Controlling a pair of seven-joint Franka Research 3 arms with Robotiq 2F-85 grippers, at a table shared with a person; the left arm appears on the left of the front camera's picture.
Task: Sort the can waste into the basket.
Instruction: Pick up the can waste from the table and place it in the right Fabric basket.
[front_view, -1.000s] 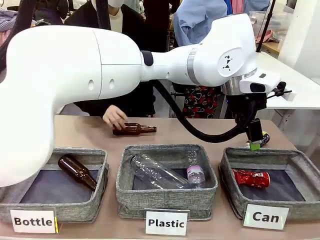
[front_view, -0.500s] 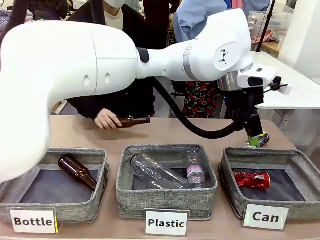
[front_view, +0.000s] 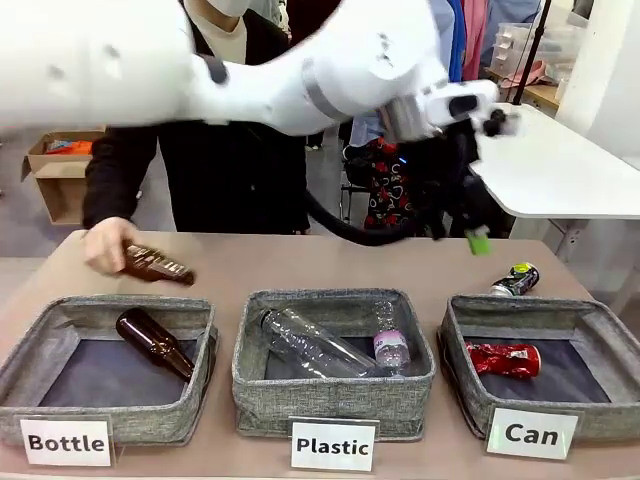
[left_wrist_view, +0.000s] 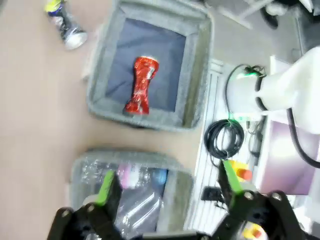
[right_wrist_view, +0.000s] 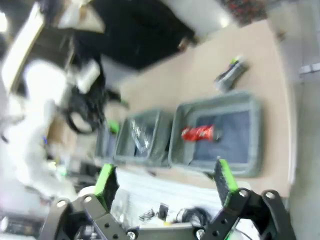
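The red can (front_view: 503, 358) lies on the dark floor of the grey "Can" basket (front_view: 462, 395) at the right. On the table just behind that basket lies the black-silver can (front_view: 515, 280) with its green-yellow end. My left gripper (front_view: 470, 232) hangs blurred above and left of it, touching nothing. In the left wrist view my left gripper (left_wrist_view: 167, 182) is open and empty, high over the red can (left_wrist_view: 141, 85) and the black-silver can (left_wrist_view: 65, 27). My right gripper (right_wrist_view: 166, 180) is open and empty, far above the basket (right_wrist_view: 256, 135) and the red can (right_wrist_view: 199, 133).
The "Plastic" bin (front_view: 335, 400) in the middle holds clear bottles. At the left, the "Bottle" bin (front_view: 100, 415) holds a brown bottle (front_view: 155, 343). A person's hand (front_view: 105, 245) holds another brown bottle (front_view: 158, 266) over the table's far left.
My left gripper has lifted up and to the left, away from the black-silver can, which stays on the table. The person's hand has carried the brown bottle leftwards.
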